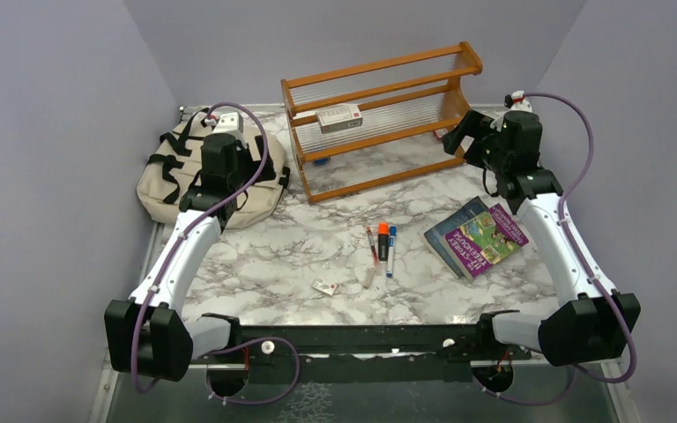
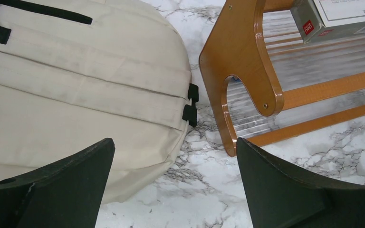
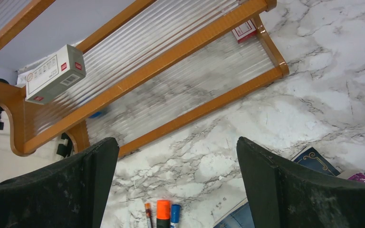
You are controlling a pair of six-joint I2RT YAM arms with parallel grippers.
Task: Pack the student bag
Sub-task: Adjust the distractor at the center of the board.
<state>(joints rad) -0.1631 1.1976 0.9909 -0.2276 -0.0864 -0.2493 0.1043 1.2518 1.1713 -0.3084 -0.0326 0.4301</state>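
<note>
The top camera is fixed high behind the near edge of the table [image 1: 273,264], looking down and forward, far enough off to take in the whole surface up to the wooden rack [image 1: 383,123] at the back. The left wrist camera sits low and close by the rack's left end, facing that end panel, with the student bag [image 2: 76,95] filling the side away from the rack. The right wrist camera hangs higher in front of the rack, looking down and across at its open front, with the pens [image 3: 163,213] in front of the rack. Both wrist views share the rack's left end, the white box [image 3: 54,73] on its shelf and some of the bag; the top view holds all of these.
</note>
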